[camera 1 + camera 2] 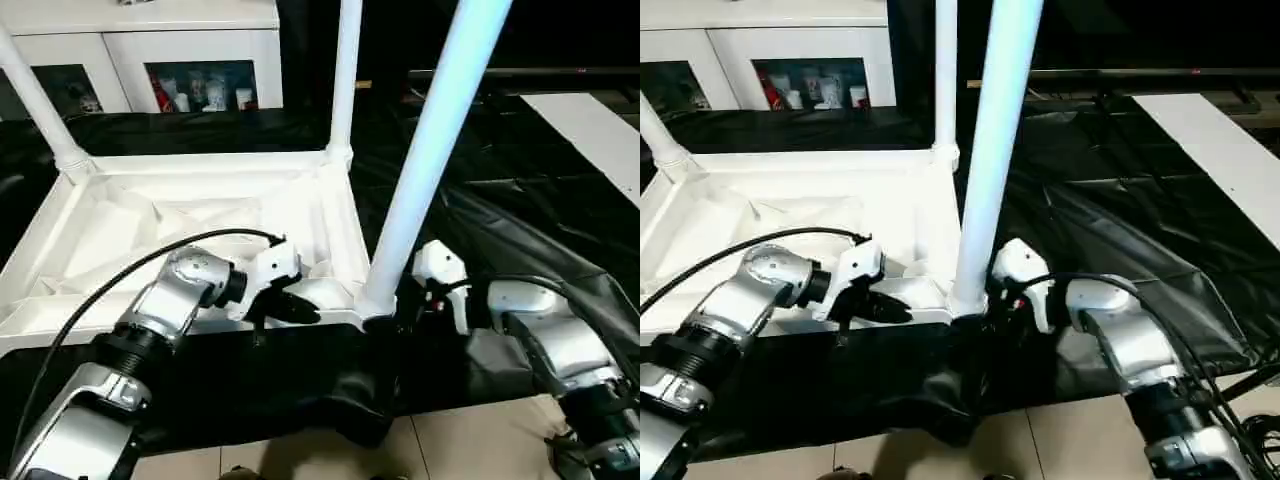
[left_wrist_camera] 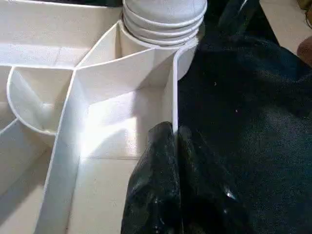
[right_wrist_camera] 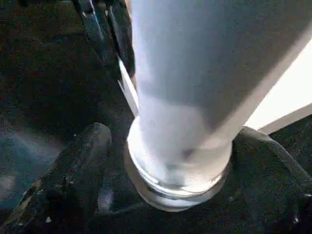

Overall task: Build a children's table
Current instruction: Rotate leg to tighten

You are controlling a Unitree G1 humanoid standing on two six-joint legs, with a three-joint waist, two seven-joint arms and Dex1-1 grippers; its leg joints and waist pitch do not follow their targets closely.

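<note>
Up close, from the head view, the tabletop [image 1: 200,215] lies ribs-up on the black sheet [image 1: 500,220], with 3 legs standing in its corner sockets: 2 at the far corners and a near leg [image 1: 420,170] at the corner closest to the robot. The left gripper [image 1: 300,308] sits on the near rim just beside that corner, and the right gripper [image 1: 405,305] is at the leg's foot. The left wrist view shows what the head view hides: the left fingers [image 2: 161,161] are pinched together on the thin rim wall, one on each side, and the leg's ringed base sits down in the socket [image 2: 163,22]. The right wrist view gives the other side: black fingers [image 3: 78,165] flank the leg's base, spread around it; I cannot tell if both actually touch. The risk, as I see it, is the tall leg working as a lever; if the right gripper pushes sideways or lets go before the base is fully home, the leg could tip out or drag the tabletop across the loose sheet. A slip of the left pinch would let the tabletop twist.
</note>
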